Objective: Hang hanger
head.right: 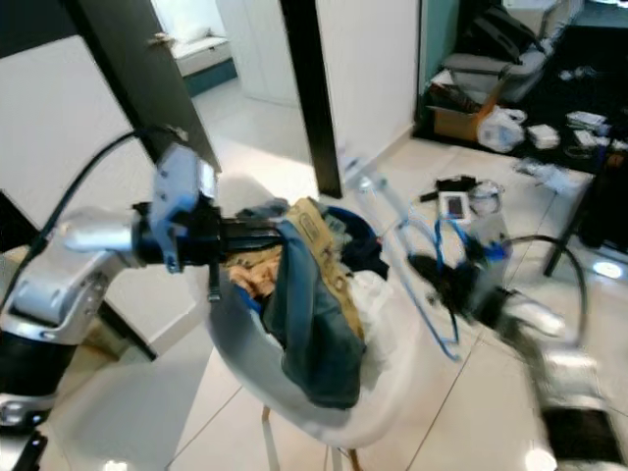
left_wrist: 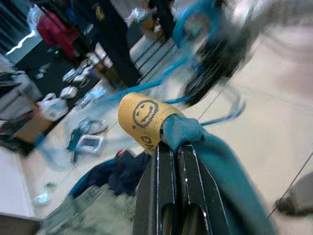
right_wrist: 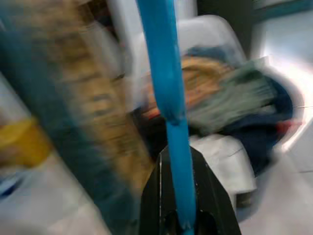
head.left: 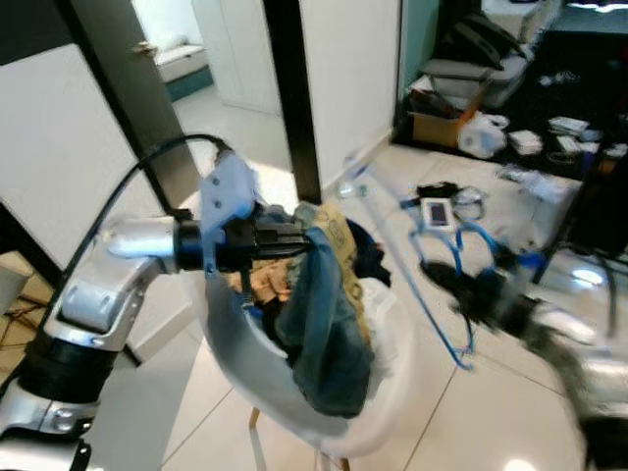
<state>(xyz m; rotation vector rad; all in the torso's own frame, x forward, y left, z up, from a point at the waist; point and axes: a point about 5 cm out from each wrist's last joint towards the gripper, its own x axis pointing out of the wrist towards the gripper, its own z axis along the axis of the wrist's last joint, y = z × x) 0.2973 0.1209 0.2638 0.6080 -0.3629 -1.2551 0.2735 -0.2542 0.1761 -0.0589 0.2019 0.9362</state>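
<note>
Smiley face drawn on yellow tag [left_wrist: 143,117], lettering beneath it unreadable

— What is on the floor behind the white chair [head.left: 294,412]?

— At about two o'clock there is a cardboard box [head.left: 439,126], and just beside it a white plastic bag [head.left: 481,137]. Further to three o'clock some small white packets [head.left: 549,137] lie on the dark floor.

— And at twelve o'clock?

— A dark door frame [head.left: 294,98] between white walls, and through the opening a bright room with pale tiles.

— Something nearer?

— A small white device [head.left: 437,212] with a screen lies on the tiles, near a dark cable.
</note>
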